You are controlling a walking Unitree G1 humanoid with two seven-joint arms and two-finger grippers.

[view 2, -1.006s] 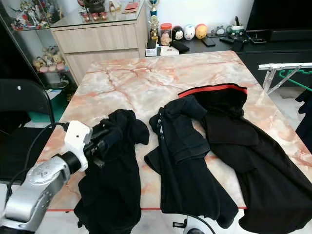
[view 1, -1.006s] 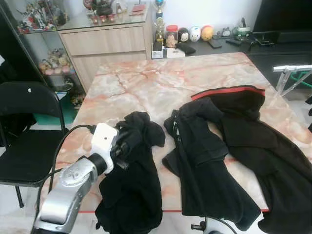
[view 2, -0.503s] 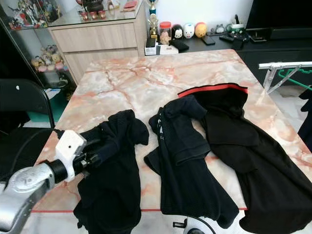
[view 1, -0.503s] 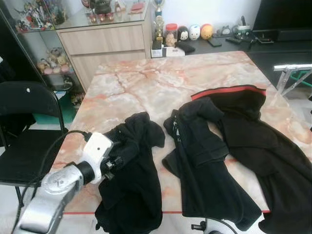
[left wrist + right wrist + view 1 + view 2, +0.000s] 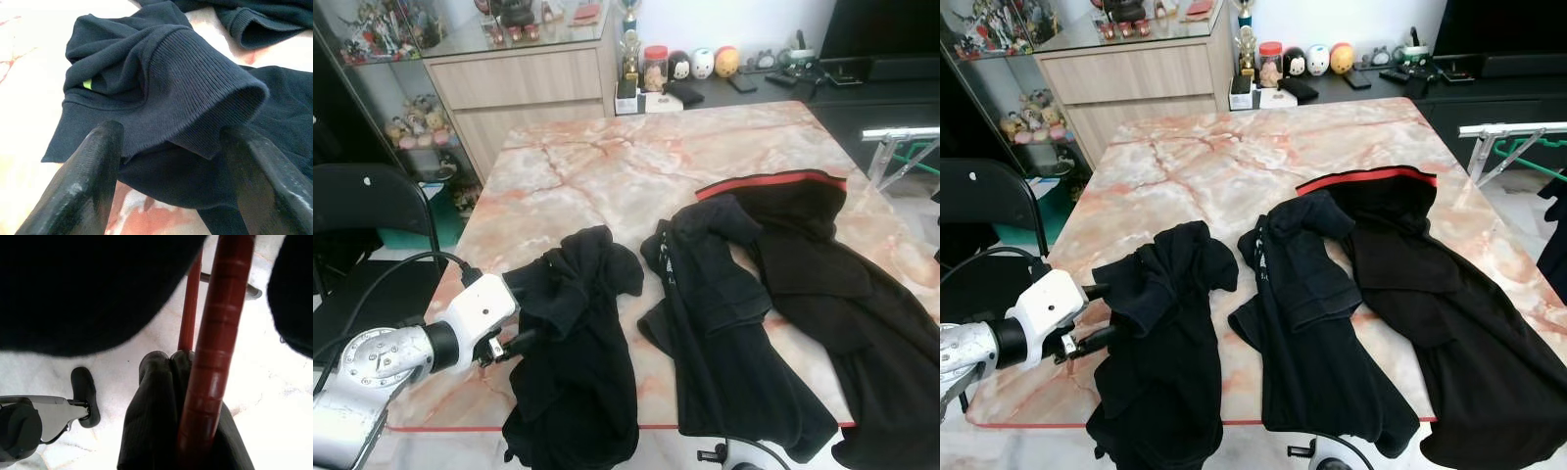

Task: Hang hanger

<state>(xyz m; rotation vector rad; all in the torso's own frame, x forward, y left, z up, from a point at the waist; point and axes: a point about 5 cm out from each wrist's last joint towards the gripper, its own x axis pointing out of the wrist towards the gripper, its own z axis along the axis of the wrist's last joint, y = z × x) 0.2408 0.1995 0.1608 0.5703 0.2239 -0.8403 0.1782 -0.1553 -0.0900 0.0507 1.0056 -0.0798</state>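
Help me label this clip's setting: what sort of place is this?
Most likely a home living or dining room. A marble-patterned table strewn with black garments, a wooden sideboard and glass cabinet of figurines, and a folding chair suggest it.

The big black jacket (image 5: pixel 842 294) on the right runs off the picture's edge, so its lower sleeve is cut away. The left-hand black garment (image 5: pixel 1160 362) droops over the marble table's (image 5: pixel 607 166) near edge, its hem lost below. In the right wrist view, dark blurred cloth (image 5: pixel 88 289) hides most of what lies behind, and the red bar (image 5: pixel 220 333) is cut off at both ends. The figurines (image 5: pixel 386 24) on the glass cabinet are too small to make out.
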